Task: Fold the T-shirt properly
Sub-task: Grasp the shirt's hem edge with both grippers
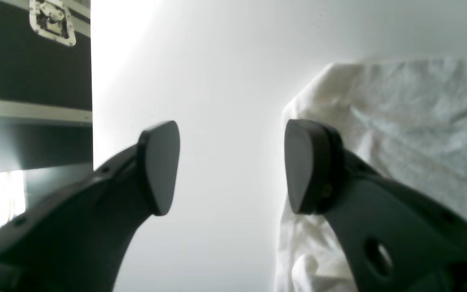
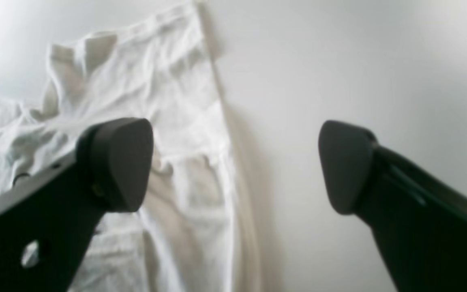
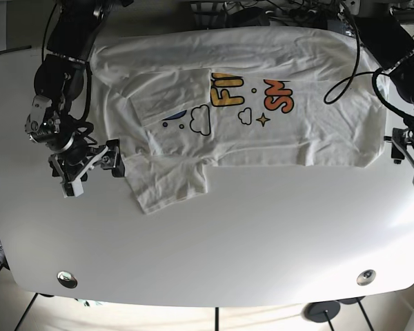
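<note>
The white T-shirt [image 3: 262, 131] lies across the far half of the white table [image 3: 262, 234], print side up, with yellow and orange lettering, clouds and a star. A flap is folded over its left part and a sleeve sticks out toward the front left. My right gripper [image 3: 91, 169] is open and empty just left of that sleeve. In the right wrist view, the right gripper [image 2: 235, 166] hangs over the shirt's edge [image 2: 168, 93]. My left gripper [image 3: 407, 162] is open and empty by the shirt's right edge. In the left wrist view, the left gripper [image 1: 231, 166] has cloth [image 1: 412, 121] beside its right finger.
Cables and black gear [image 3: 276, 14] crowd the table's far edge. A black flight case with metal trim [image 1: 35, 69] stands beyond the table in the left wrist view. Two round fittings [image 3: 67, 278] [image 3: 365, 276] sit near the front edge.
</note>
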